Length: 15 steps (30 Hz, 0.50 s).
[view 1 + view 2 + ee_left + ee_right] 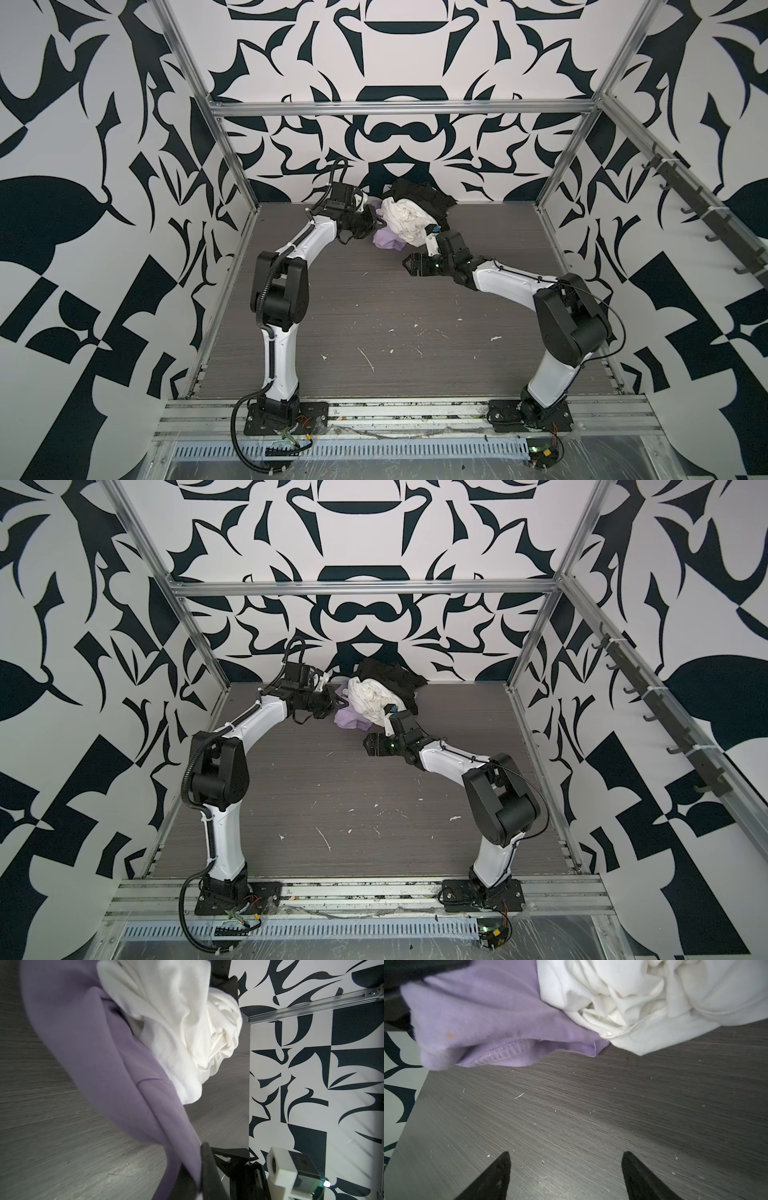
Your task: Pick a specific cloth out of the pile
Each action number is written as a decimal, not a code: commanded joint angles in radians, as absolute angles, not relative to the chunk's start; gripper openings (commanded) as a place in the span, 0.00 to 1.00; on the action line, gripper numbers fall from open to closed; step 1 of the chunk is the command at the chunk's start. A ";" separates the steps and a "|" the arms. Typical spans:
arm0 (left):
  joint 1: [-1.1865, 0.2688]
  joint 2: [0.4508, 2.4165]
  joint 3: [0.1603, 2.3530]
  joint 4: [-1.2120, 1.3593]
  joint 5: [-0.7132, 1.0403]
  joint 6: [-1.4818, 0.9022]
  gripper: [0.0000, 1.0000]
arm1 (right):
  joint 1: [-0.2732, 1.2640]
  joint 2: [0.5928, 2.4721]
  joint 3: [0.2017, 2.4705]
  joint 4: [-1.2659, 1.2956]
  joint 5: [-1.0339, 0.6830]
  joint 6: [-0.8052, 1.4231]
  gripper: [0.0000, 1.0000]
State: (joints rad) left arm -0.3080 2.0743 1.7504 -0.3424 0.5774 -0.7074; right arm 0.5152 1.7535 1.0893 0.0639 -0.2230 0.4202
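The left claw [368, 221] pinches the purple cloth [388, 242], likely to pull it from under the white cloth [405, 217] near the table's [374, 316] back edge. The right claw [565, 1159] hangs spread, empty.

**Robot test cell, laboratory setting**

Enclosure: aluminium frame [399, 109] lined with black-and-white patterned panels [83, 249] on three sides. Floor: scuffed grey wood-grain tabletop [374, 316]. Fitted: left arm [278, 291] and right arm [569, 320], bolted to a slotted base rail [395, 413]; cable duct [374, 451] with exposed wiring; hook rail [706, 224]. Contents: one pile [403, 216] of cloths at the back.
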 commanded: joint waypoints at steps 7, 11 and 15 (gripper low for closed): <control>-0.316 1.985 1.798 -0.356 0.584 -0.714 0.03 | 0.521 1.687 1.081 0.081 -0.201 0.414 0.86; -0.317 1.971 1.798 -0.356 0.581 -0.716 0.04 | 0.521 1.689 1.078 0.084 -0.200 0.413 0.86; -0.325 1.961 1.799 -0.356 0.578 -0.718 0.03 | 0.521 1.690 1.074 0.086 -0.199 0.415 0.86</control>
